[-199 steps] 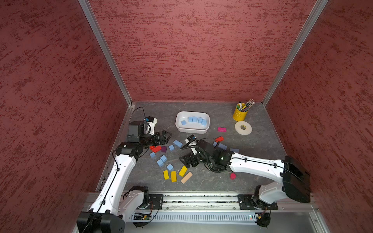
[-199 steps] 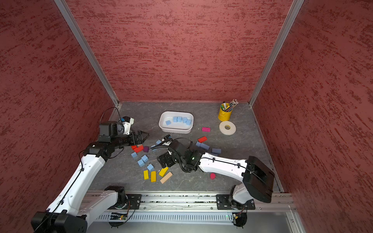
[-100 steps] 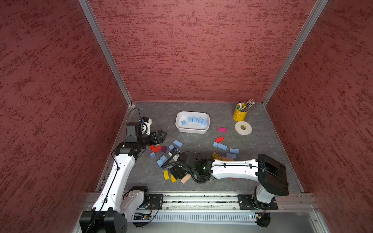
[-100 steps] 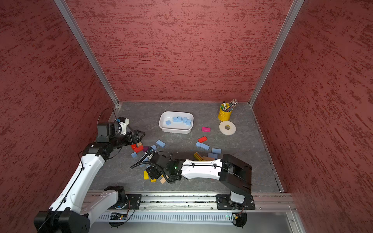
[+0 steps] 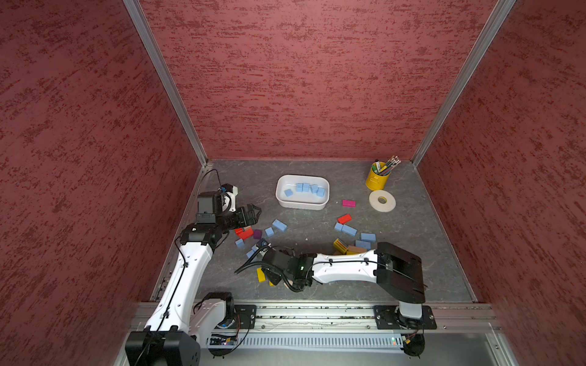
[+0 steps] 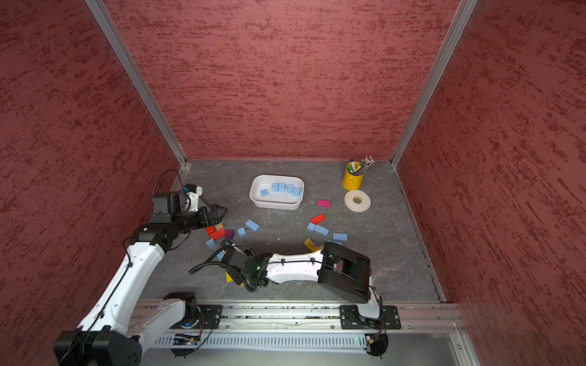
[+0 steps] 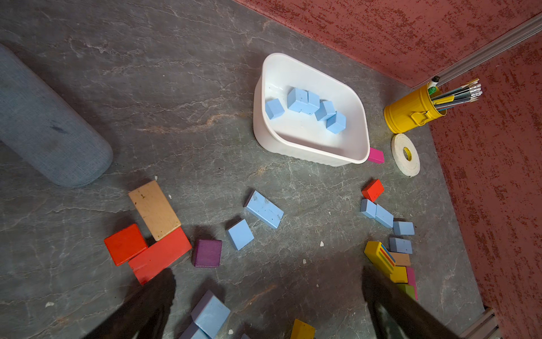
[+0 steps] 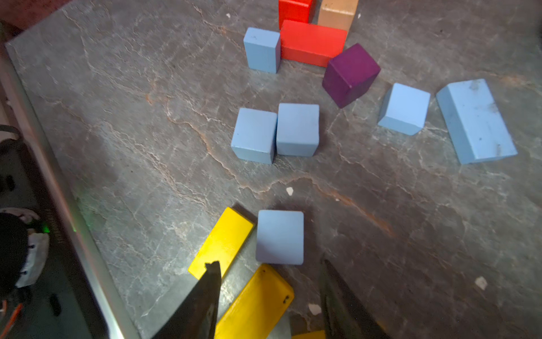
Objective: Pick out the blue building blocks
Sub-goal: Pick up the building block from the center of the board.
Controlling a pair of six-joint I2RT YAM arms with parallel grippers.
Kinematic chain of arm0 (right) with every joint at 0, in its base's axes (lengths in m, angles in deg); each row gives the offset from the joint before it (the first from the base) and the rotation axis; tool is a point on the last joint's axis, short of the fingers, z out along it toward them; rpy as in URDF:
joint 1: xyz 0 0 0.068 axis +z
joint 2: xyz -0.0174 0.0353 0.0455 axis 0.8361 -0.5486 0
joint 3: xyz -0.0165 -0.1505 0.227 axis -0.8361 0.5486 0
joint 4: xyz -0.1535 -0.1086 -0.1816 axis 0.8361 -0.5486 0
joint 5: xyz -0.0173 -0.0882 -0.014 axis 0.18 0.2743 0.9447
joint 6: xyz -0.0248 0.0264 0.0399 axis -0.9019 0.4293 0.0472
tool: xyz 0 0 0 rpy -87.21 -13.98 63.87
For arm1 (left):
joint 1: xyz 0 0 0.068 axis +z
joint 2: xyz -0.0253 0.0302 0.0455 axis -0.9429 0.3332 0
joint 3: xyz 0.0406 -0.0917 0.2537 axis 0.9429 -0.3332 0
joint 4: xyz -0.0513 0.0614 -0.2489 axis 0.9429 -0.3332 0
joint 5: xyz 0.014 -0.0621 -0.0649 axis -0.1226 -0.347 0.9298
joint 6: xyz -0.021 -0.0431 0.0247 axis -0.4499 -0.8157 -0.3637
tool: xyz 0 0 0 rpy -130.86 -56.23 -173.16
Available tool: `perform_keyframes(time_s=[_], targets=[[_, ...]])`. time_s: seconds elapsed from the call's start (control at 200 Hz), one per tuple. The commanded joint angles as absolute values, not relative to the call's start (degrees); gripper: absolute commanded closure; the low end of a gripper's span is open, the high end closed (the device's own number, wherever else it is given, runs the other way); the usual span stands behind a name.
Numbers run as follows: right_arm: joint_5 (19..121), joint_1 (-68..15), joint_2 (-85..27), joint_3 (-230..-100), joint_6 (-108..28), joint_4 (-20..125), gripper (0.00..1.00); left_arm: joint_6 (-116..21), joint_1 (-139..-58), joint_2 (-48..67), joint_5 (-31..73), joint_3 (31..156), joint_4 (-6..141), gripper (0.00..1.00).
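Fingers (image 8: 205,296) of the right gripper (image 8: 268,262) stand partly apart, empty, over a flat yellow wooden brick (image 8: 255,302). A matte sky-blue cube (image 8: 280,237) lies just beyond their tips. Five more sky-blue blocks (image 5: 306,188) sit in the white plastic tub (image 5: 301,205).

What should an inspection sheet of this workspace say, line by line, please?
surface: grey stone-pattern table; a few pale crumbs; no spill seen.
job's things: five blue blocks in the white tub; more lie loose on the table.
clutter: red blocks, purple block, magenta block, yellow bricks and wood block among the blue; pencil cup; tape roll.
grippers: left gripper open, empty, near the red blocks; right gripper jaws apart, low at a loose blue block, nothing held.
cables: black hose loops from the right wrist; thin cable arcs over the left wrist.
surroundings: red textured walls; metal rail in front.
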State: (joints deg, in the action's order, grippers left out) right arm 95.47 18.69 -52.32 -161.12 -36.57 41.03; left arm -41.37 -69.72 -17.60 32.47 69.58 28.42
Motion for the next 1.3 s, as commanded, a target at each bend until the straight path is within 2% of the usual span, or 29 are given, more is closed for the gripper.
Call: perform_keyframes(time_s=[0.0, 0.321, 0.857, 1.297], targets=[[98.0, 19.4, -54.4, -163.8, -36.7, 38.3, 0.48, -41.5, -69.1, -17.5, 32.6, 69.0, 28.7, 0.00], [100.3, 19.6, -59.3, -168.1, -36.9, 36.6, 0.59, -41.6, -68.0, -17.5, 33.1, 68.8, 29.1, 0.01], [101.7, 19.7, -58.4, -168.1, -37.4, 37.9, 0.82, -41.7, -67.2, -17.6, 33.9, 68.7, 29.4, 0.00], [105.7, 18.4, -49.8, -166.3, -37.9, 40.0, 0.89, -41.8, -66.8, -19.7, 36.2, 68.2, 31.2, 0.00]])
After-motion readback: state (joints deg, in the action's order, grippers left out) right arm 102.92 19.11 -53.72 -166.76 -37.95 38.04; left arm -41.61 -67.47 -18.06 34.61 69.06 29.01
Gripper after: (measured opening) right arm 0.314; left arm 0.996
